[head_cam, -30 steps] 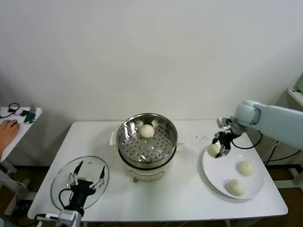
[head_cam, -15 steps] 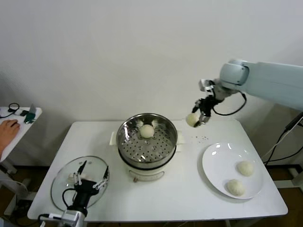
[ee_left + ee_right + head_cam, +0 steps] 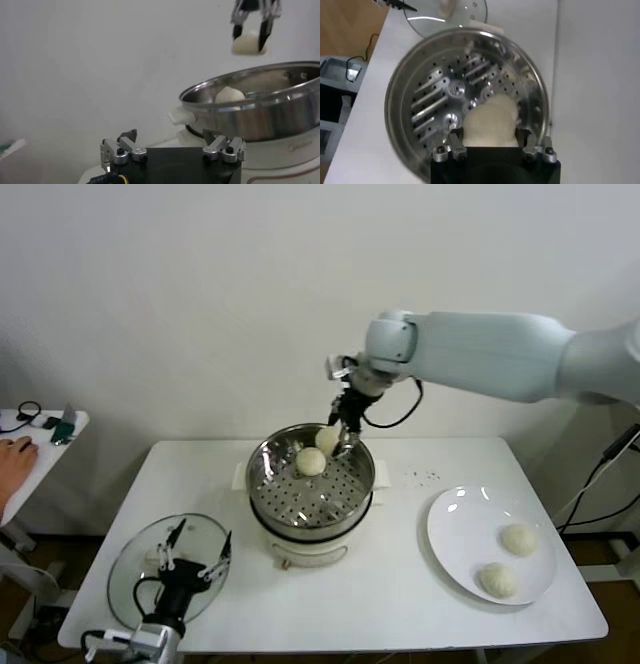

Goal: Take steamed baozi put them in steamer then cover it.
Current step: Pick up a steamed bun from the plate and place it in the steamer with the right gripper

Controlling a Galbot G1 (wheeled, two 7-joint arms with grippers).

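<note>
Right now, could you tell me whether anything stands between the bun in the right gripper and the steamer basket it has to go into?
Nothing visible does. The right gripper holds a baozi just above the open steamer, near its far rim. One bun already lies inside, beside the drop spot. The glass cover lies on the table by the open left gripper.

- Right gripper (image 3: pixel 490 142): fingers clamped on one baozi (image 3: pixel 491 121).
- Steamer (image 3: pixel 440 90): perforated steel basket directly below.
- Cover (image 3: pixel 445 12): on table left of steamer.

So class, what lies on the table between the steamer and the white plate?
In the head view, only bare table with a few dark specks lies between the steamer and the plate.
</note>
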